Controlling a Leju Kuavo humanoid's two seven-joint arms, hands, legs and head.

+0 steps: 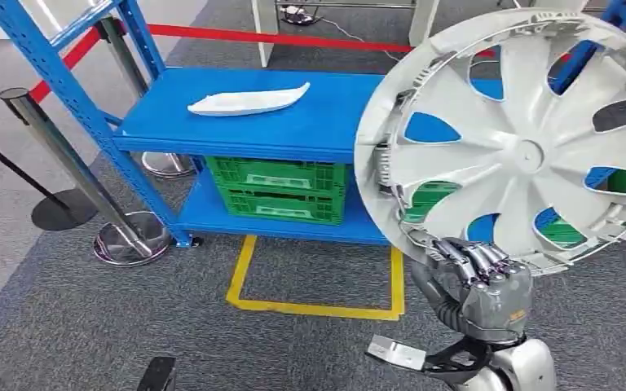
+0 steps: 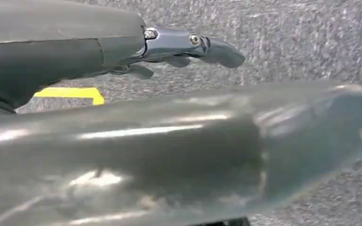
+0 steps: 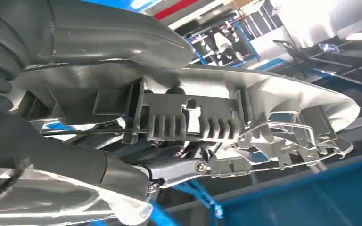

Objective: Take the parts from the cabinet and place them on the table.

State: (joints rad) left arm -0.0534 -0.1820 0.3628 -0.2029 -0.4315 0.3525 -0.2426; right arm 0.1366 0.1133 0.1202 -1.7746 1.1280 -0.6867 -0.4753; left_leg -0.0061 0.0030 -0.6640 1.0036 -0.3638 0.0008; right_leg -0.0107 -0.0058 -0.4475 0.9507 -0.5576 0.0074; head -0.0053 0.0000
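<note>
Blue steel cabinet (image 1: 293,122), open shelving, upper shelf bearing one white elongated part (image 1: 249,100); lower shelf carrying green crates (image 1: 281,189), stacked. Grey carpet (image 1: 73,326) below, marked with a yellow taped outline (image 1: 318,305) just in front of the cabinet. Stanchion posts (image 1: 73,163) with a red barrier tape (image 1: 277,37), standing at the cabinet's left end.

White plastic wheel cover (image 1: 526,138), held clear of the shelves, upright and tilted, face toward the head camera. Gripped at its lower rim by the right hand (image 1: 477,281), fingers curled over the edge; in the right wrist view, thumb on one side of the rim (image 3: 217,122), darker fingers on the ribbed inner side. Single-point hold on a broad, light disc: likely to pivot or slip in the grasp if swung quickly toward the table. Clips and wire ring on the back: liable to snag on fingers at release. Upper edge near a cabinet upright: risk of a knock during withdrawal.

Left hand (image 2: 188,47), hanging over the carpet, fingers extended and holding nothing, offering no second support.

White elongated part not yet taken; table not seen, so the placing distance unjudged.
</note>
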